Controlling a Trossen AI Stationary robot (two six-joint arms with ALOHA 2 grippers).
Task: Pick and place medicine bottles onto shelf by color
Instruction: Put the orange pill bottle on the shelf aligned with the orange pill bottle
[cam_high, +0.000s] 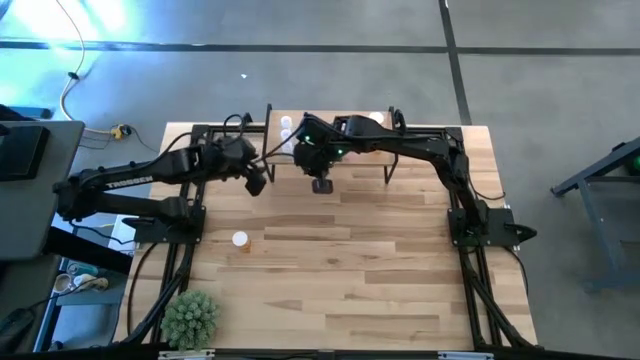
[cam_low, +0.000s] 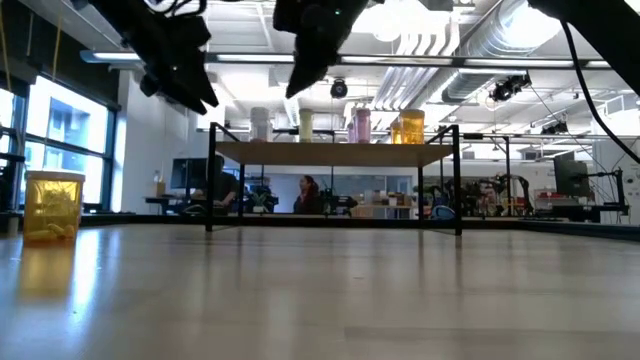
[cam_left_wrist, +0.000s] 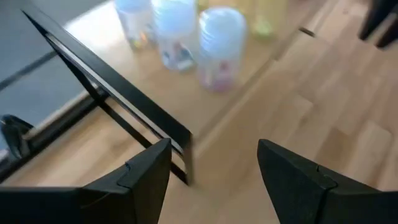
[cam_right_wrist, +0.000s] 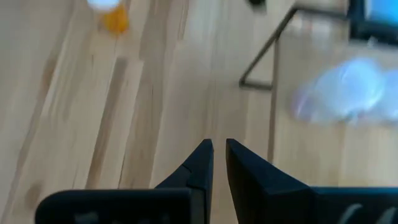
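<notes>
The shelf (cam_low: 330, 152) stands at the table's far middle on thin black legs. Several medicine bottles stand upright in a row on its top: clear (cam_low: 260, 122), pale yellow (cam_low: 306, 124), pink (cam_low: 360, 124) and orange (cam_low: 408, 126). One orange bottle (cam_high: 240, 240) with a white cap stands on the tabletop at the near left. My left gripper (cam_high: 258, 183) hovers open and empty by the shelf's left end, above the table; its wrist view shows the bottles (cam_left_wrist: 221, 50) ahead. My right gripper (cam_high: 322, 186) hangs shut and empty above the table, just in front of the shelf.
A small green plant (cam_high: 190, 318) sits at the table's near left corner. The shelf's black frame (cam_left_wrist: 124, 93) lies close ahead of my left gripper. Bare wooden tabletop (cam_high: 380, 260) stretches across the middle and right.
</notes>
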